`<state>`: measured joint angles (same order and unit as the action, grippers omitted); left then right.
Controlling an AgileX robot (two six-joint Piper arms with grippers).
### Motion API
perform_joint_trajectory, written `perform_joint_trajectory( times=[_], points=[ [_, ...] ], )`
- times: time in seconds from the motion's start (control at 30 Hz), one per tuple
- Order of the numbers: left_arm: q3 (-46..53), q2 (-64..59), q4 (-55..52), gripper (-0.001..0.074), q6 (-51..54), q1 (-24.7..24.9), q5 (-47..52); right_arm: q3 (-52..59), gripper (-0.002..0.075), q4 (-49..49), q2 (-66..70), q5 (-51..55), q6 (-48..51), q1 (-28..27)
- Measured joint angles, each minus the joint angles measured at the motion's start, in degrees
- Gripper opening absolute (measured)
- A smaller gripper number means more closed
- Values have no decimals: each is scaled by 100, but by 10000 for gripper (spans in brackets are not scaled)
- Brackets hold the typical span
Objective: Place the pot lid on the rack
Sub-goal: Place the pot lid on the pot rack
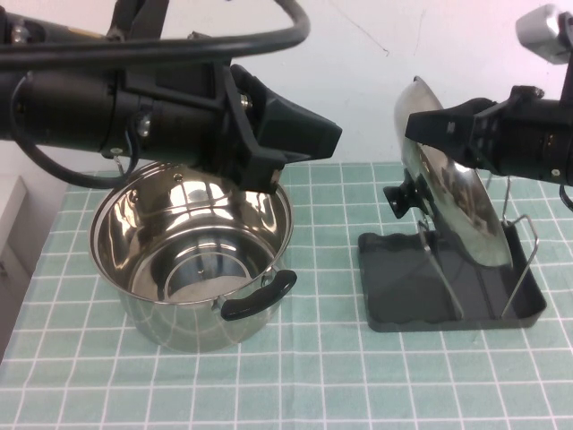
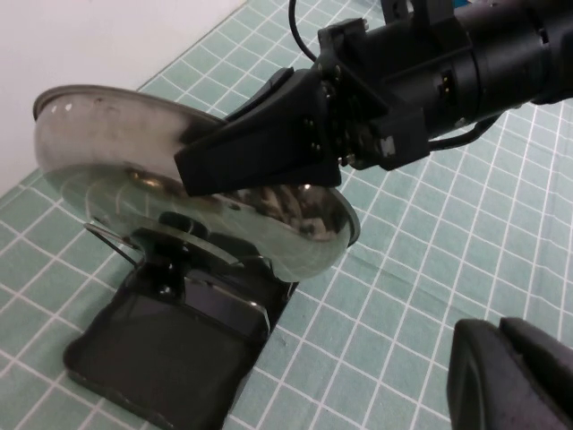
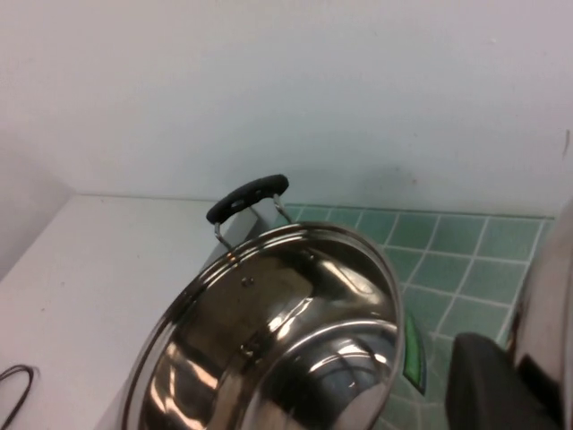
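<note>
Right gripper (image 1: 428,127) clamped on the upper rim of the pot lid (image 1: 452,184), fingers narrow and pinching the edge. Lid standing on edge over the rack (image 1: 448,282), tilted, black knob (image 1: 400,199) facing the pot side, lower rim down among the rack's wire loops (image 1: 519,260). Can't tell for sure whether the bottom edge already sits on the rack's tray or hangs just above it.

Left gripper (image 1: 300,134) parked above the pot (image 1: 192,251), well apart from the rack, fingers fully closed on nothing. No trouble expected from that side.

Trouble spots, guessing from here:

- Letting go too early. With that lean and no solid contact against a loop, likely slide off the wire and a flop flat onto the tray or out onto the desk (image 1: 304,376).
- Rim landing on top of a wire instead of between two. Shiny steel on thin wire, so probably a skid sideways.
- Pushing down too hard. Light plastic rack, could tip or scoot away from the pot across the checked cloth.
- Knob catching a loop near the rack's pot-facing side and twisting the lid in the pinch, since a thin rim grip doesn't resist rotation much.
- Fingers snagging the rim on release and dragging the lid back out of the rack.
</note>
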<state>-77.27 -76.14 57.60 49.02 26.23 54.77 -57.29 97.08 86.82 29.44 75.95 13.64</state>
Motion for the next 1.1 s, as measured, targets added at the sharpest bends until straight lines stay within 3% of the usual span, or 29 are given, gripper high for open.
perform_joint_trajectory(
  times=[0.47, 0.77, 0.9, 1.1],
  points=[
    [164, 0, 21, -1, 0, 0, -49, 0, 52, 0, 220, -217, 258, 0],
    [169, 0, 21, -1, 22, 0, -49, 0, 410, 0, 263, -230, 468, 0],
    [169, 13, -57, -2, 22, 0, -152, 0, 459, 0, 106, -230, 996, -145],
    [169, 239, -423, -2, 12, 0, -678, 0, 470, 39, -635, -206, 1720, -547]
  ],
)
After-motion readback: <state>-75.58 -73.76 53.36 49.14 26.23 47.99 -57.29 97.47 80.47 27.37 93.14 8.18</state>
